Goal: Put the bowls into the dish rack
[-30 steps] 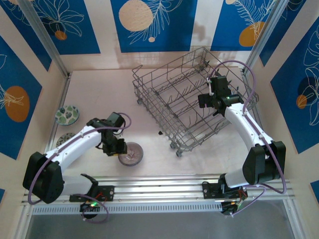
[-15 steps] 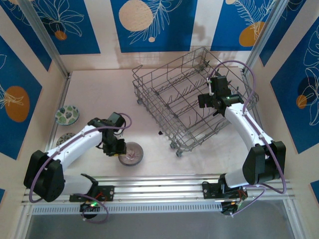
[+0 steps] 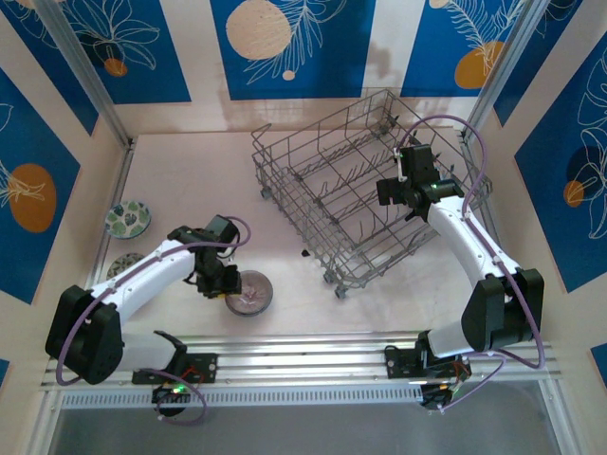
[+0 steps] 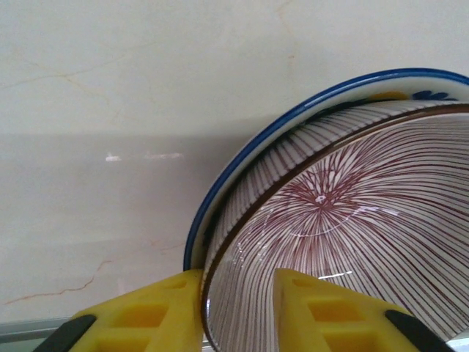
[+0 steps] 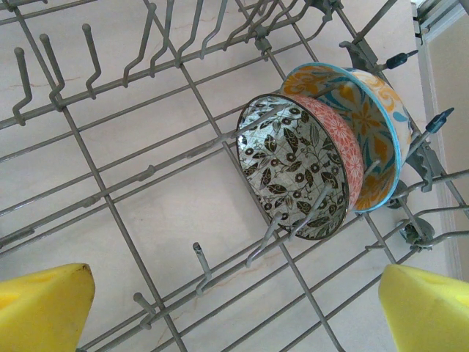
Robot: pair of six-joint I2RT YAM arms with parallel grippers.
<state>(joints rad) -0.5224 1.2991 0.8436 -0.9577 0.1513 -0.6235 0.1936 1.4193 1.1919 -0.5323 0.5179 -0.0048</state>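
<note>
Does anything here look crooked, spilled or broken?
Only the rack looks crooked: it sits at an angle on the table. Inside, the leaf bowl and orange bowl stand on edge. Nothing looks spilled or broken.

Counted six bowls. Found two nested at the left gripper (image 4: 238,282): a striped bowl (image 4: 352,220) seated in a blue-rimmed bowl (image 4: 388,92), the striped rim between that gripper's fingers (image 4: 146,315). Found two more just ahead of the right gripper (image 5: 234,293), on edge, one against the other: a leaf-patterned bowl (image 5: 293,165) and an orange-and-blue bowl (image 5: 370,117). Found the last two well off to the left gripper's left: a green-white bowl (image 3: 127,219) and a half-hidden bowl (image 3: 116,263), tucked partly under the left arm (image 3: 142,277). Counted one dish rack (image 3: 313,180), beneath the right gripper. Counted two arms, with the right arm (image 3: 465,237), and two grippers.
</note>
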